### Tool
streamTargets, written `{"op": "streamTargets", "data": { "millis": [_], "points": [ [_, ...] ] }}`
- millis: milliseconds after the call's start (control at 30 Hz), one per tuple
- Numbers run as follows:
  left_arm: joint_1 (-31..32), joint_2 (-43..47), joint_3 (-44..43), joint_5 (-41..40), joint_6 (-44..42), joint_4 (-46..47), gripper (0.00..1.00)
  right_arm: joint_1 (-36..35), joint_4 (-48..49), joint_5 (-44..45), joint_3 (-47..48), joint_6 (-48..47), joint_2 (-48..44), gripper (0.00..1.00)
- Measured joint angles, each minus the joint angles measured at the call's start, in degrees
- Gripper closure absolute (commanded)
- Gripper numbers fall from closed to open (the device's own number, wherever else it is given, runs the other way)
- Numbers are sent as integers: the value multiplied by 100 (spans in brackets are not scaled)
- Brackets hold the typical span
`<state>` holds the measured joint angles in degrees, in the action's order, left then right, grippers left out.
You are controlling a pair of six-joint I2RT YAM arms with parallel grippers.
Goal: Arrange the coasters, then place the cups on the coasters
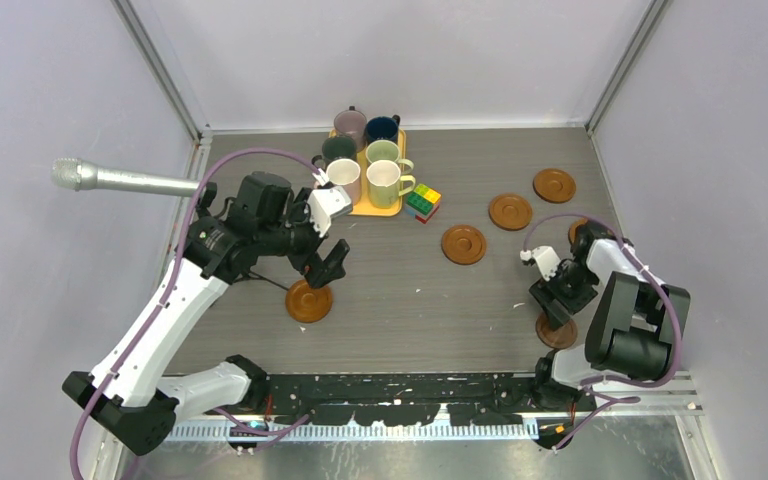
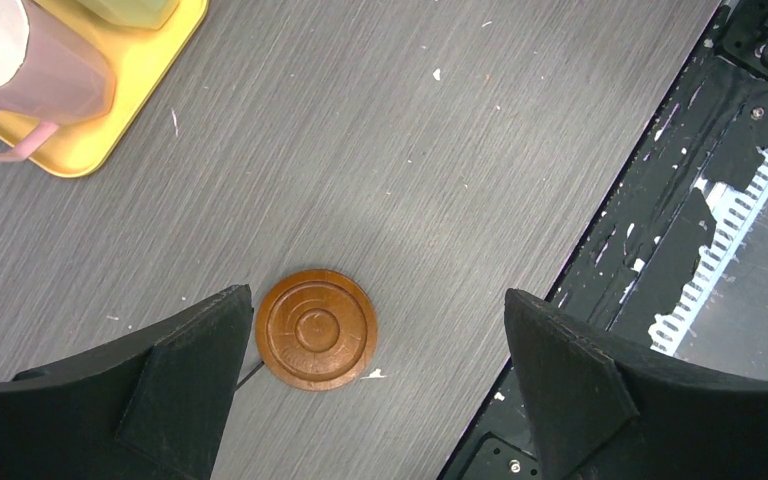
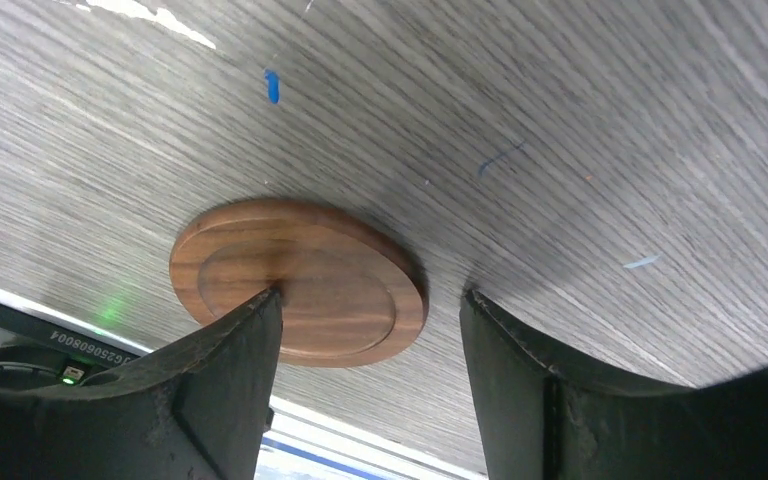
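Far-right coaster (image 1: 576, 229): mostly hidden behind the right arm (image 1: 620, 325)
Near coaster (image 1: 560, 338): far part covered by the right gripper (image 1: 552, 312) from above; in the wrist view its near rim hidden behind one finger (image 3: 210, 400)
Pink mug (image 2: 50, 70), yellow tray (image 2: 150, 80): cut off by left wrist frame edge

6 cups (image 1: 391, 183) stand clustered at the yellow tray (image 1: 378, 209) (a cube (image 1: 422, 202) just beside it), coasters (image 1: 463, 244) lying apart.

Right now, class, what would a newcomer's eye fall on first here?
Six mugs huddle at the yellow tray on the table's far side, a multicoloured cube beside it. Nearer, brown coasters lie scattered, one below the open left gripper, another below the open right gripper.
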<state>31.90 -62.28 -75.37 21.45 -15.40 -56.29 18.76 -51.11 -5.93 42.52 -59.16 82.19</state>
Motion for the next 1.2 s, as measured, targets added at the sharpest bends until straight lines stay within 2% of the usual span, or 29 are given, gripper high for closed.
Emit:
{"op": "streamTargets", "data": {
  "millis": [433, 1200],
  "points": [
    [0, -33, 11, -2, 0, 0, 0, -76, 142, -116, 831, 1161, 876, 38],
    [0, -153, 24, -2, -2, -7, 0, -251, 935, -144, 1770, 1646, 1534, 43]
  ]
}}
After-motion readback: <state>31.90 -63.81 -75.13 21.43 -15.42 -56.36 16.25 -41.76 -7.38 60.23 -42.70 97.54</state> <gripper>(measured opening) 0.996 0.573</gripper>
